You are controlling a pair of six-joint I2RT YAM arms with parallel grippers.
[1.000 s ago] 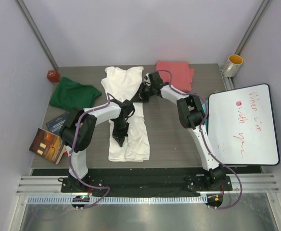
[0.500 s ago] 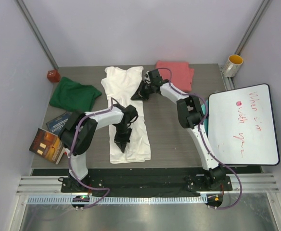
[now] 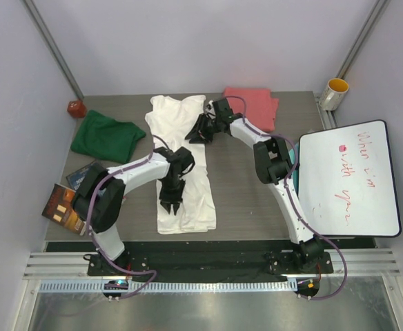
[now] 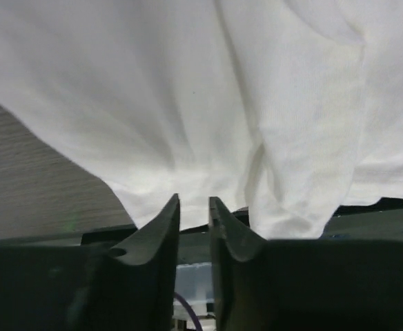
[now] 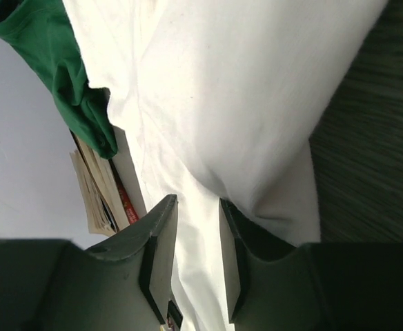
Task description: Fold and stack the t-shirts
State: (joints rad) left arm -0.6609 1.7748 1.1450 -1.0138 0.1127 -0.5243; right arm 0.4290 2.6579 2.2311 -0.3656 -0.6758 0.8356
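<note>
A large white t-shirt (image 3: 181, 124) lies folded lengthwise down the middle of the table. My left gripper (image 3: 170, 204) hovers over its near part, jaws slightly open with nothing between them. In the left wrist view the white t-shirt (image 4: 188, 103) fills the frame beyond the left gripper (image 4: 194, 200). My right gripper (image 3: 196, 134) is at the shirt's upper right edge and also open. In the right wrist view the right gripper (image 5: 198, 200) points along the white t-shirt (image 5: 243, 83). A dark green t-shirt (image 3: 106, 135) lies crumpled at the left. A coral-pink t-shirt (image 3: 253, 107) lies folded at the back right.
Two books (image 3: 70, 200) lie at the near left, and the right wrist view shows the books (image 5: 98, 186) below the green shirt (image 5: 56, 62). A small red object (image 3: 76, 107) sits at the back left corner. A yellow mug (image 3: 335, 93) and a whiteboard (image 3: 346, 179) are on the right.
Both grippers have opened and let go of the white t-shirt. The right gripper has stayed in place at the shirt's edge. The left arm's elbow has swung left.
</note>
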